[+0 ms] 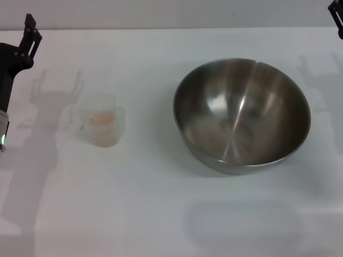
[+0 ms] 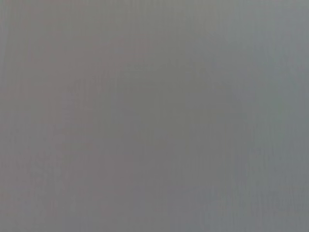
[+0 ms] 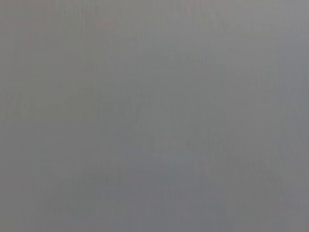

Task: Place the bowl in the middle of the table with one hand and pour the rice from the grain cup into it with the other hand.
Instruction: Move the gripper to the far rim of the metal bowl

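left claw: black two-fingered left claw [image 1: 29, 32] at far left edge of head view, raised, holding nothing; fingers spread
right claw: black right claw [image 1: 337, 19], only a sliver at far right top corner; finger state cannot tell
wrist views: both plain grey, nothing to make out
grain cup: small clear plastic grain cup [image 1: 99, 126] upright on left side of worktop, near left claw but apart
rice: pale beige rice [image 1: 101, 118] inside grain cup
bowl: large round shiny stainless-steel bowl [image 1: 241, 115] upright, right of centre, well apart from cup
worktop: plain white matte worktop [image 1: 150, 209] carrying both
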`<state>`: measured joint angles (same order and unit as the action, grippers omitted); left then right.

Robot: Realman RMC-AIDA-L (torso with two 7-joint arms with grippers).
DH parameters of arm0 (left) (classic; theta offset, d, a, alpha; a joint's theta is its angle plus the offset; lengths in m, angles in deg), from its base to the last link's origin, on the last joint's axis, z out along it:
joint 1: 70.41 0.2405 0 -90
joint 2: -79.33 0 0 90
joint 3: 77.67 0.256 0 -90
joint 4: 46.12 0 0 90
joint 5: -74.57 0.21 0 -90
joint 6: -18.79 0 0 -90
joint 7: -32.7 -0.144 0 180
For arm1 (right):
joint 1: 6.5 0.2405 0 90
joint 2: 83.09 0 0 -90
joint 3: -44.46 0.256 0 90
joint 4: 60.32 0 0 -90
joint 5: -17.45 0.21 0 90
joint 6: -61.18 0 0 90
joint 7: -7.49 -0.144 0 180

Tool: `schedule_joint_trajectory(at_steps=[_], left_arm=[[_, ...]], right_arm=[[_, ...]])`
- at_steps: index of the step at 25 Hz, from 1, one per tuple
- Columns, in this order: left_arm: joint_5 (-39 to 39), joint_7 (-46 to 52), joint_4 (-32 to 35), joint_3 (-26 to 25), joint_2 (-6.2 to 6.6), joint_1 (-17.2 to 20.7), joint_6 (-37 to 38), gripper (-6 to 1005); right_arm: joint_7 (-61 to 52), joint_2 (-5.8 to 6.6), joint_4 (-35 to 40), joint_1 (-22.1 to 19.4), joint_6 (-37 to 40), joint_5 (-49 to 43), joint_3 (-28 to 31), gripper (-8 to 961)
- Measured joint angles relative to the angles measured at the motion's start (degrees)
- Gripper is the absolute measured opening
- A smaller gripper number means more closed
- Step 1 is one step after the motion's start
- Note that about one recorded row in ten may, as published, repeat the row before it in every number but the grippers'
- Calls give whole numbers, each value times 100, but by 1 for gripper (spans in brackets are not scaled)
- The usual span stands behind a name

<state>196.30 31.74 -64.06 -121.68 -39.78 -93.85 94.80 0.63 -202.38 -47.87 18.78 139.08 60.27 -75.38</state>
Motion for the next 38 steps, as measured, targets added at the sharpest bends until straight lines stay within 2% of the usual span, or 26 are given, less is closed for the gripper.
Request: schedule_joint_trajectory(at_steps=[14, 18, 23, 24, 25, 28, 29, 30, 33, 34, 35, 36, 37, 38], left_arm=[[0, 0, -34, -22, 14, 43, 1, 860], [0, 0, -38, -29, 15, 47, 0, 860], [0, 0, -30, -29, 19, 33, 1, 860], [0, 0, -30, -29, 19, 33, 1, 860], [0, 0, -30, -29, 19, 33, 1, 860], [1, 0, -8, -37, 20, 23, 1, 860], [0, 0, -1, -60, 23, 27, 1, 860], [0, 0, -1, -60, 23, 27, 1, 860], [2, 0, 4, -124, 23, 35, 2, 859], [-2, 4, 5, -161, 21, 40, 1, 859], [-2, 4, 5, -161, 21, 40, 1, 859], [-2, 20, 4, -200, 19, 47, 0, 859], [-2, 20, 4, -200, 19, 47, 0, 859], [0, 96, 4, -285, 19, 55, -2, 859]], right_arm=[[1696, -10, 196, -45, 18, -25, 6, 827], [1656, 12, 234, -5, -26, -19, 6, 826], [1379, 58, 640, 56, -685, -36, 6, 826], [1370, 90, 1021, 24, -1232, -126, 19, 827], [1370, 90, 1021, 24, -1232, -126, 19, 827], [1366, 146, 1980, -233, -2185, -437, 227, 827], [1363, 142, 2876, -559, -3079, -890, 607, 827], [1363, 142, 2876, -559, -3079, -890, 607, 827], [1362, 23, 4350, -1086, -4688, -1672, 1265, 826], [1350, -9, 5157, -1261, -5785, -1870, 1501, 826], [1350, -9, 5157, -1261, -5785, -1870, 1501, 826], [1311, -3, 5879, -1290, -6889, -1872, 1675, 826], [1311, -3, 5879, -1290, -6889, -1872, 1675, 826], [1285, 4, 6141, -1268, -7418, -1857, 1761, 826]])
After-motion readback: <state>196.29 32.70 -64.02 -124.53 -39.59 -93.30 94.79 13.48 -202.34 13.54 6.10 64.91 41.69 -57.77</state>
